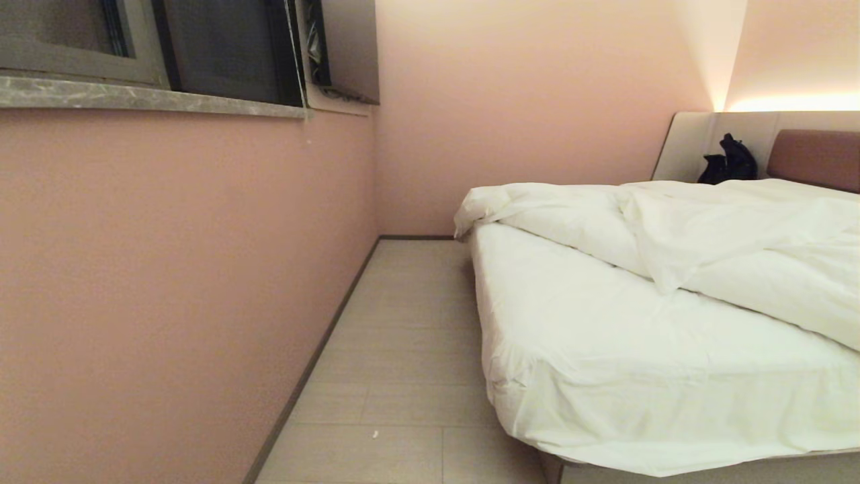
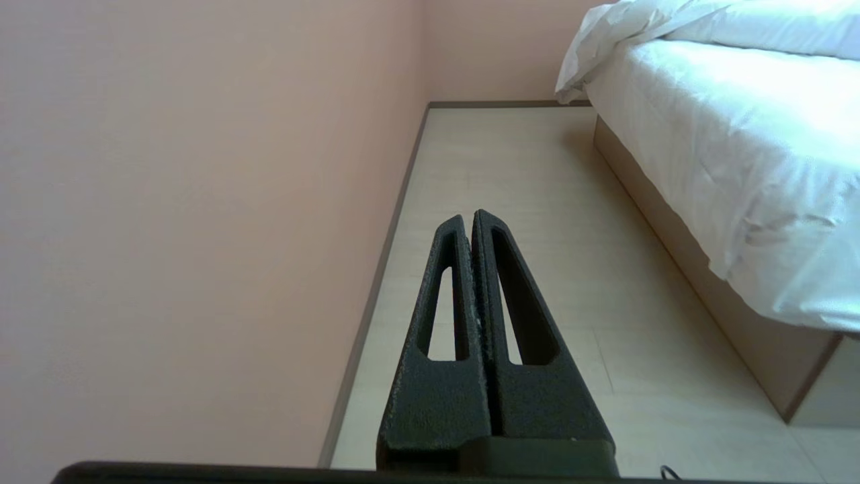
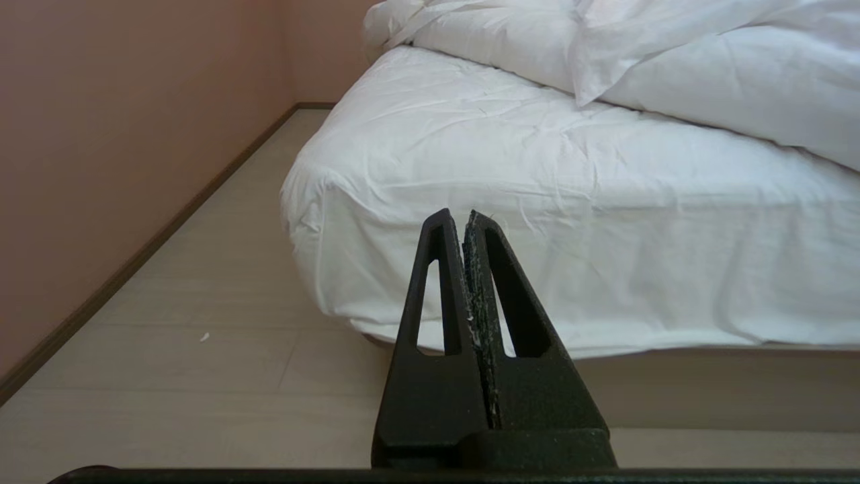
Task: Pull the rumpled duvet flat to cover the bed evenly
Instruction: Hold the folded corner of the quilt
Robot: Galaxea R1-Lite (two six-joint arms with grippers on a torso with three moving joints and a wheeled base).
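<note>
**Duvet bunched toward the headboard; both grippers waiting closed and empty**

You are looking at the duvet point(image 1: 725, 249) lying heaped across the right half of the head view, folded back on itself toward the upper right, with one corner spilling over the bed's edge near the centre of the frame. It is leaving the lower stretch of the bed point(image 1: 605, 376) bare, so the fitted sheet point(image 1: 591, 349) is showing from the fold down to the lower right corner. Behind it, at the upper right, the headboard point(image 1: 816, 158) is standing with a dark object point(image 1: 729, 161) resting against its pale side panel.

For the step in hand, you are probably best approaching the free folded edge rather than the thick middle: pinching a single layer near a corner should let the quilt unroll toward the foot instead of dragging as a lump. Pulling low and along the mattress, then matching it on the other side, is likely to keep the cover even.

The left gripper point(image 2: 468, 216) is hanging over the floor point(image 2: 537, 222) between the pink wall point(image 2: 201, 202) and the bed, fingers pressed together, gripping nothing. The right gripper point(image 3: 455, 215) is pointing at the mattress corner, likewise closed on nothing and touching nothing.
</note>
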